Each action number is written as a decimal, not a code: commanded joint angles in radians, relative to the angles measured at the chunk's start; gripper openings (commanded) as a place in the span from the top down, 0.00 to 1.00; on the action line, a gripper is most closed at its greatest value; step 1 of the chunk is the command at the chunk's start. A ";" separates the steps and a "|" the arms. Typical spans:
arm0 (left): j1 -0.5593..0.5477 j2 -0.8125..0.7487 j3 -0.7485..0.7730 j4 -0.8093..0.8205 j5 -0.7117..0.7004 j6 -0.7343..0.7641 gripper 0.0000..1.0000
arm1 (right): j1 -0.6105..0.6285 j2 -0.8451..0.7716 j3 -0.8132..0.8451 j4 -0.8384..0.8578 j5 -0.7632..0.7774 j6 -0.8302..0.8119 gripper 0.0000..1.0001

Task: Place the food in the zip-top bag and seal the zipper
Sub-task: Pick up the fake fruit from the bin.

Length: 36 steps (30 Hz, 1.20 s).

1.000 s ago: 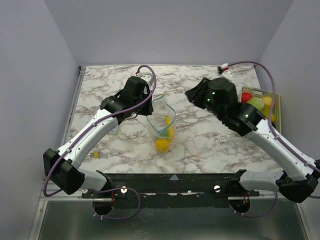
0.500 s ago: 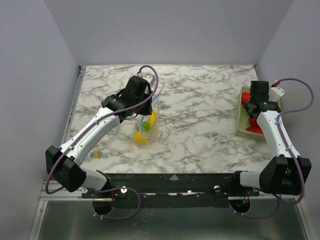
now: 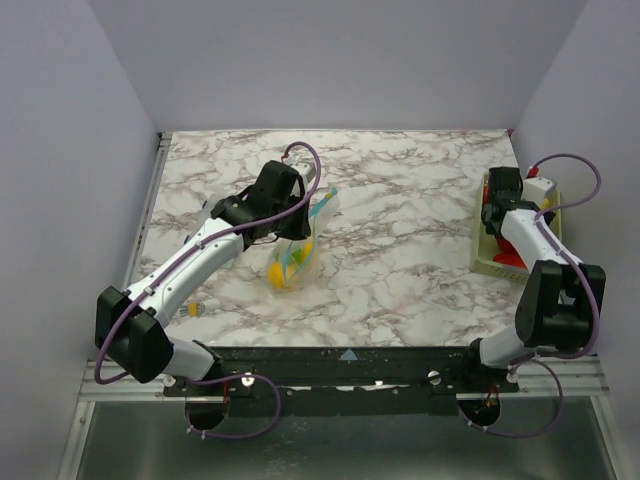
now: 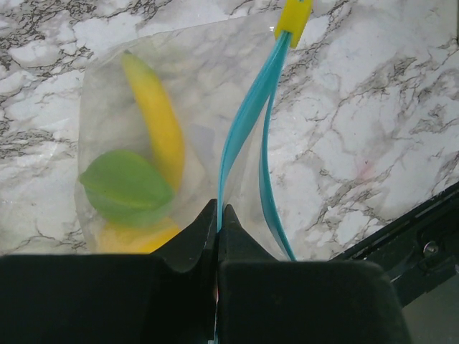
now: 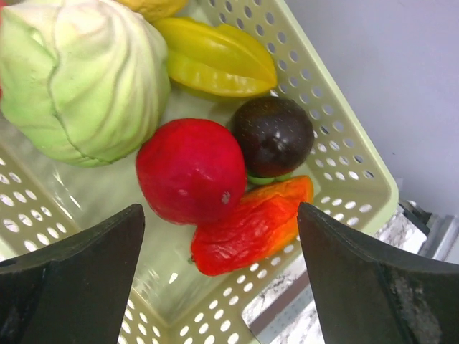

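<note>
The zip-top bag (image 3: 296, 258) is a soft, clear film pouch, creased and slightly frosted. It hangs down to the grey-veined white marble table (image 3: 400, 200), left of centre and directly under the left gripper (image 4: 217, 212). The flat black fingers (image 4: 179, 247) of that gripper are pressed together on the bag's mouth edge. The zipper (image 4: 247, 118) is a thin, smooth teal band in two strips. One strip runs straight out from between the closed fingers. The other bows away to the side, so the mouth is parted along its length. Both strips meet at a small yellow slider (image 4: 294, 18) at the far end. Three glossy items show through the film: a curved yellow banana (image 4: 158, 115), a plump, rounded green piece (image 4: 125, 188), and a rounded yellow piece (image 4: 136, 236) lowest in the pouch. The remaining food sits in a pale yellow-green basket (image 5: 337, 143) of rigid plastic with rows of round perforations, at the right edge of the table. It holds a ribbed pale green cabbage (image 5: 79, 79), a ridged yellow star fruit (image 5: 215, 57), a smooth round red fruit (image 5: 190, 172), a dark glossy round fruit (image 5: 272, 136) and a wrinkled red-orange pepper (image 5: 251, 226). The red fruit, dark fruit and pepper touch one another. The right gripper (image 5: 219, 209) hangs over the basket with its fingers spread wide and grips nothing.
</note>
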 commanded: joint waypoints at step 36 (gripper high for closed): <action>0.001 -0.001 0.008 0.018 0.022 -0.003 1.00 | -0.071 -0.094 -0.004 0.138 -0.322 -0.140 0.83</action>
